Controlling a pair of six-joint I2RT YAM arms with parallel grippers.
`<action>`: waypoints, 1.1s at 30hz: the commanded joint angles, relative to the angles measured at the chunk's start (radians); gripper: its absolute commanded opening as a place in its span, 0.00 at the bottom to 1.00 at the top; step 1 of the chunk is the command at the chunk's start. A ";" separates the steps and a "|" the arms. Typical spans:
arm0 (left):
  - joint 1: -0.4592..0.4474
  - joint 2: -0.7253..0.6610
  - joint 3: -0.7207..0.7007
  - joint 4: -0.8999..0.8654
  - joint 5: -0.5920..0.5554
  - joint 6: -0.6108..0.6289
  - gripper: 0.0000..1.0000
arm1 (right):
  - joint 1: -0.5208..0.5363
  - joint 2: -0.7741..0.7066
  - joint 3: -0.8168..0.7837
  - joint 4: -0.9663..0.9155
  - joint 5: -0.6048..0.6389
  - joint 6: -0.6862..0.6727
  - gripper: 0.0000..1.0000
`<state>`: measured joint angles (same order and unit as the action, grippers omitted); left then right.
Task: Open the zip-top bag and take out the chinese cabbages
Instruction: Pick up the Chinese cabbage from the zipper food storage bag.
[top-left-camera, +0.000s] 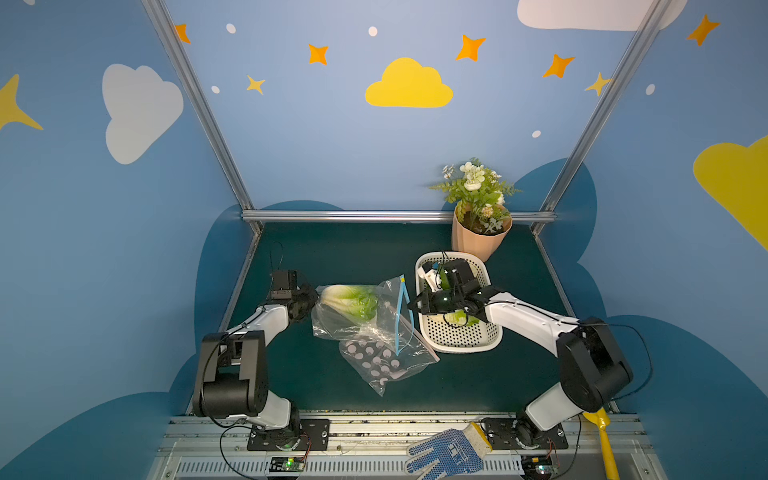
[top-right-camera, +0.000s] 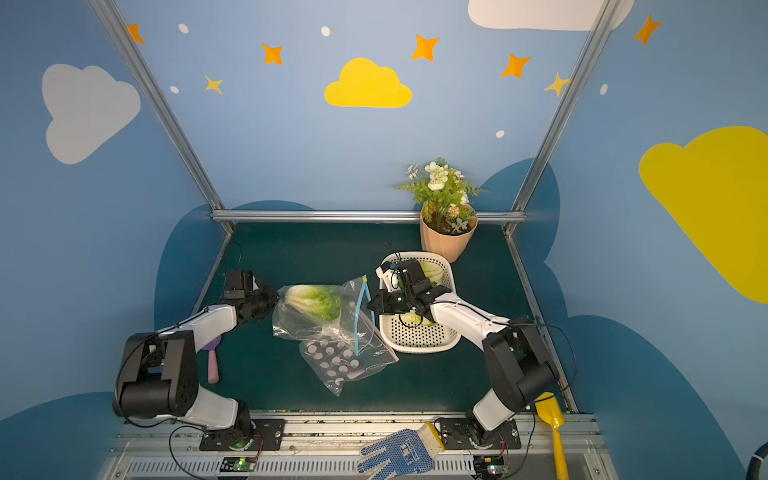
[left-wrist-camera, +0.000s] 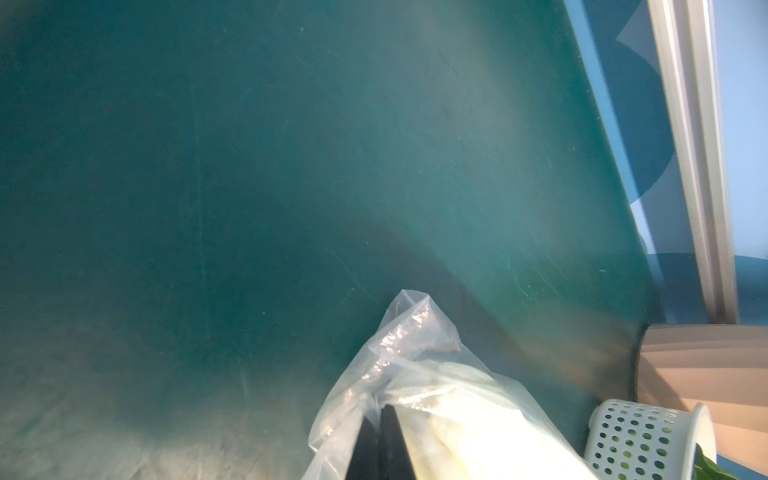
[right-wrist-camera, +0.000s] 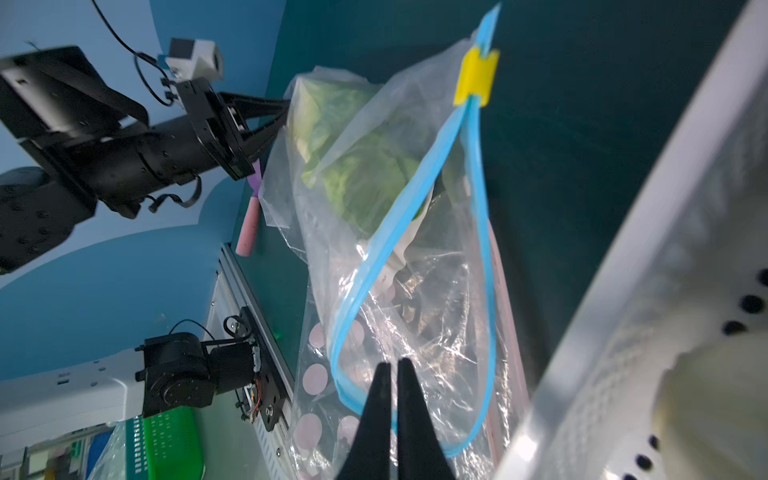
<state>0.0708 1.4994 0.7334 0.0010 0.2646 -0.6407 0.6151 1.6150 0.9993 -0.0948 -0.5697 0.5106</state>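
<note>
Near the middle of the dark green tabletop (top-left-camera: 332, 257) we see the clear plastic zip-top bag (top-left-camera: 332, 324). Its blue closure strip (right-wrist-camera: 481, 208) is parted into an open loop, with the yellow slider (right-wrist-camera: 476, 77) at the loop's far end. One white-and-green chinese cabbage (top-left-camera: 349, 301) lies inside, toward the closed end.

The left gripper (top-left-camera: 312, 297) is clamped tight on the bunched film of that closed end. In the left wrist view its dark fingers (left-wrist-camera: 395, 444) meet with plastic gathered round them.

The right gripper (right-wrist-camera: 393, 365) has its jaws drawn together at the bag's mouth, tips over the blue strip. Whether any film is caught between them we cannot tell.

Just beside the mouth, toward the right edge, stands the white perforated plastic basket (top-left-camera: 457, 337). It holds a second cabbage (top-right-camera: 432, 271) at its far end and a third cabbage (top-left-camera: 459, 319) under the right arm.

A second clear bag with pale pink dots (top-left-camera: 374, 361) lies partly under the first, toward the near edge.
</note>
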 joint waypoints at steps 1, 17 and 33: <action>-0.006 -0.028 -0.013 -0.018 0.010 -0.001 0.05 | 0.028 0.050 0.053 0.082 -0.010 0.022 0.05; -0.006 -0.028 -0.027 -0.007 0.061 0.001 0.04 | 0.081 0.226 0.132 0.171 -0.024 0.028 0.29; -0.011 -0.031 -0.041 0.019 0.120 -0.001 0.04 | 0.126 0.334 0.235 0.286 -0.099 0.039 0.45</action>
<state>0.0654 1.4769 0.6991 0.0189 0.3595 -0.6456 0.7345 1.9347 1.2087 0.1478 -0.6422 0.5453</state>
